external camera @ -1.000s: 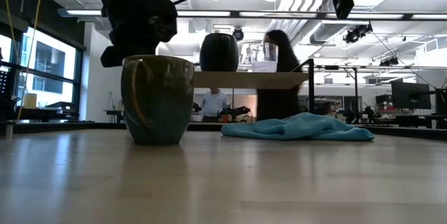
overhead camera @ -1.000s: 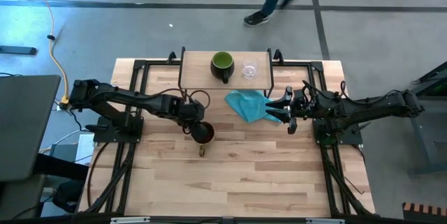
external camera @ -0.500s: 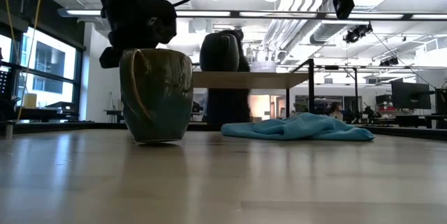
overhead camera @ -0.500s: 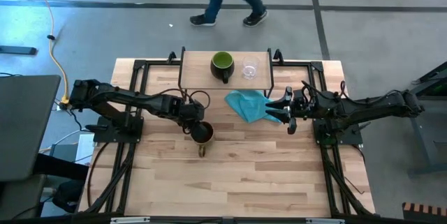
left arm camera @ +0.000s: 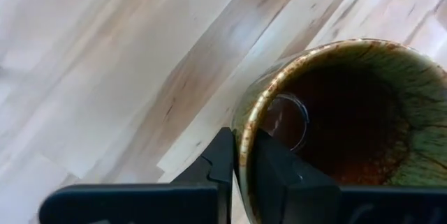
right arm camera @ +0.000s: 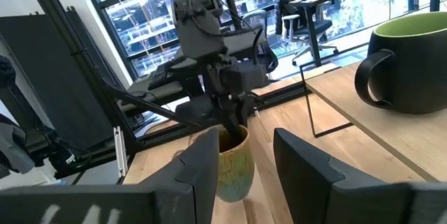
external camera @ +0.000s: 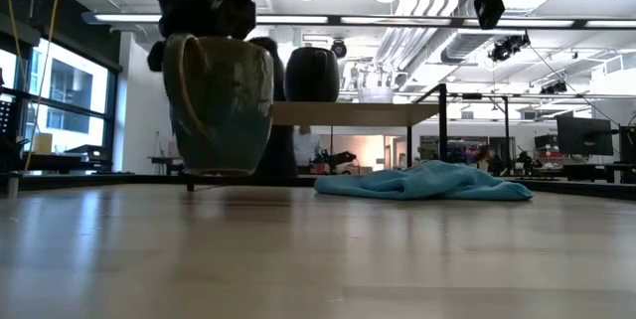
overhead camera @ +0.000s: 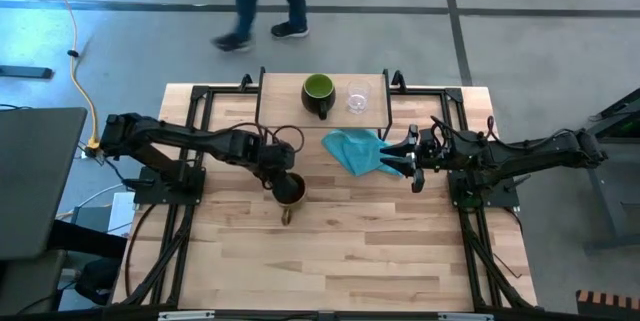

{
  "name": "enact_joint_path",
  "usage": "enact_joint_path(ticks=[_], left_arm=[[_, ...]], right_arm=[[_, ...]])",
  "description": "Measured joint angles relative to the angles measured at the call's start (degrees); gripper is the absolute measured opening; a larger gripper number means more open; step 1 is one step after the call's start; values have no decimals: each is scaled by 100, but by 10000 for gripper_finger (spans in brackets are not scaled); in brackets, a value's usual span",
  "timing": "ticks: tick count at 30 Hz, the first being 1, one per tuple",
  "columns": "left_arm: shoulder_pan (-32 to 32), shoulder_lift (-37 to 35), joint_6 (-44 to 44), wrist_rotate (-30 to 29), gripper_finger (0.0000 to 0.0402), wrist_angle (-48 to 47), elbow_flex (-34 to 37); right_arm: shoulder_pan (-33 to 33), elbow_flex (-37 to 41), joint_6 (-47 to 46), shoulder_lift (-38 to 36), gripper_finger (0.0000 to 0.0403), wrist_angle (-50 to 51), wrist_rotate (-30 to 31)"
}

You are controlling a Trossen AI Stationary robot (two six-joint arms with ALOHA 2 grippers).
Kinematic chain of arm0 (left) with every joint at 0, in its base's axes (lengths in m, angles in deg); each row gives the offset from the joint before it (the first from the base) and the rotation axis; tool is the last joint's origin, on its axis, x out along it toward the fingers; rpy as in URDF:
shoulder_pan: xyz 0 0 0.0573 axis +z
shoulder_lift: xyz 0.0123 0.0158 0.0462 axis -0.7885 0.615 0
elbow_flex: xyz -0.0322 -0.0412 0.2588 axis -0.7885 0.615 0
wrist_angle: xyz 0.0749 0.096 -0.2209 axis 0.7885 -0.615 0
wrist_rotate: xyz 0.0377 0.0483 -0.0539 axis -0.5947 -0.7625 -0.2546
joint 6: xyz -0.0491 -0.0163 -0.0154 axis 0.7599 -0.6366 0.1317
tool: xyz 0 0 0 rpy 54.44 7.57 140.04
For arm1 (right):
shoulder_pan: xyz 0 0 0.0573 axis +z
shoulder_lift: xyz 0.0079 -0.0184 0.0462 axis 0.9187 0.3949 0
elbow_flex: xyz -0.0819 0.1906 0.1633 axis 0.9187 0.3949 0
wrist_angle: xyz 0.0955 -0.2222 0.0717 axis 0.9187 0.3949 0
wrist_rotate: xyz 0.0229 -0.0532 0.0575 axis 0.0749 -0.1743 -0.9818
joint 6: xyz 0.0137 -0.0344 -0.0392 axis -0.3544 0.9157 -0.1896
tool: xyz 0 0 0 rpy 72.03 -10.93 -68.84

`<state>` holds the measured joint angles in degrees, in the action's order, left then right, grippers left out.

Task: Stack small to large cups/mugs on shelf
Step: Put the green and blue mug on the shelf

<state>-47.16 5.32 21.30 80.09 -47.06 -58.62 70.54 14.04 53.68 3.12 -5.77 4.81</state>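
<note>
The tan-brown handled mug (overhead camera: 290, 191) hangs in my left gripper (overhead camera: 277, 173), a little above the table, near the middle left. In the low view the mug (external camera: 221, 105) is clear of the tabletop and slightly tilted. The shelf (overhead camera: 285, 111) stands at the far edge. On it are the dark mug with green inside (overhead camera: 318, 91) and the small clear glass cup (overhead camera: 357, 99). My right gripper (overhead camera: 410, 156) is open and empty, right of the shelf, beside a teal cloth. My left gripper holds the mug by its rim (left arm camera: 242, 135), one finger (left arm camera: 272, 172) inside the mug and one (left arm camera: 222, 155) outside against the wall. The fingers come from above, pointing down. The mug hangs below them, clear of the table, mouth up and slightly tilted, its handle (overhead camera: 287, 216) toward the near edge.
A crumpled teal cloth (overhead camera: 355, 151) lies on the table in front of the shelf, between the two grippers. Black frame rails (overhead camera: 190, 131) run along both sides of the table. A person (overhead camera: 262, 1) walks on the floor beyond the far edge.
My left gripper has gone up with the tan-brown mug. The mug stood on the table a second ago, tipped as it left it, and now hangs clear. The person beyond the table has walked toward the left.
</note>
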Motion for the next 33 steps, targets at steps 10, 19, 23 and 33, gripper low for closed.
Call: enact_joint_path(ticks=[10,19,23,33], left_arm=[[257,-2,-178,-301,17,-946,-865],[754,-9,-564,-353,17,-1467,-1562],[966,-11,-726,-353,17,-1691,-1886],[1495,-11,-1165,-353,17,-2281,-2626]], right_arm=[[0,0,0,0,128,0,0],[0,0,-2,2,128,54,-26],[2,0,0,2,128,134,-28],[2,0,42,2,128,193,-28]])
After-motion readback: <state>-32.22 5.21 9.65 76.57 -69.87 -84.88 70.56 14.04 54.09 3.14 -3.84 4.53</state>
